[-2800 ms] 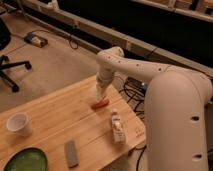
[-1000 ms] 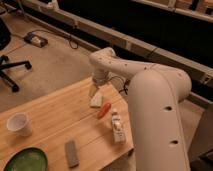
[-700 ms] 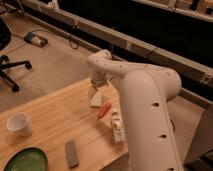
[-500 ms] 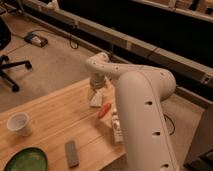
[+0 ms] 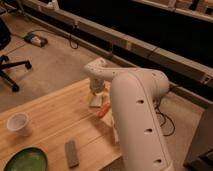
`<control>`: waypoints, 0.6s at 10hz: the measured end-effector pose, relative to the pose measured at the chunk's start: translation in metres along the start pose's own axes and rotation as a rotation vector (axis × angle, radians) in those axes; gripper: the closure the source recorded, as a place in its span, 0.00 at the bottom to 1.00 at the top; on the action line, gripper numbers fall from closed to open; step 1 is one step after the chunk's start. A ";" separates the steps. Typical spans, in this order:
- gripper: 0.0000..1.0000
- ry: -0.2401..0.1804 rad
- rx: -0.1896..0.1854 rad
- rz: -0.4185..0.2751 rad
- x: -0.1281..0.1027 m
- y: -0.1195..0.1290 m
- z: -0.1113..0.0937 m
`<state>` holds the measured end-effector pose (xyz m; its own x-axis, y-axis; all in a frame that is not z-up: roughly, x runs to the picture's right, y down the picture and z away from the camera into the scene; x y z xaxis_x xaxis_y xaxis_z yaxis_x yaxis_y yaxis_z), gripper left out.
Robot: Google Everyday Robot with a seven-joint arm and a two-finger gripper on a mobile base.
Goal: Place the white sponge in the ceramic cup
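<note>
The white sponge (image 5: pixel 95 102) is a small cream block on the wooden table (image 5: pixel 55 120), near its far edge. My gripper (image 5: pixel 96 90) hangs straight down right over the sponge, at or just above its top. The ceramic cup (image 5: pixel 19 123) stands upright at the table's left side, far from the gripper. My big white arm (image 5: pixel 137 115) fills the right half of the view and hides the table's right part.
An orange-red object (image 5: pixel 104 109) lies just right of the sponge. A flat grey slab (image 5: pixel 72 153) lies near the front edge. A green bowl (image 5: pixel 25 161) sits at the front left. An office chair base (image 5: pixel 10 70) stands on the floor at left.
My arm has swung left and toward the camera and now hides the white bottle. The gripper has shifted slightly left and stays over the sponge. The cup, bowl and slab have not moved.
</note>
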<state>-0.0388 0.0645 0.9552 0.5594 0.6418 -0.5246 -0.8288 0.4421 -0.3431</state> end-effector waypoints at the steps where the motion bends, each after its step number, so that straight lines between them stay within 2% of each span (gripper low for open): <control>1: 0.20 0.006 -0.001 0.012 0.001 -0.001 0.006; 3: 0.23 0.015 -0.002 0.022 0.000 -0.001 0.012; 6: 0.51 0.031 -0.007 0.025 -0.001 0.003 0.016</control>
<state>-0.0417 0.0749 0.9674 0.5379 0.6329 -0.5569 -0.8427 0.4216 -0.3349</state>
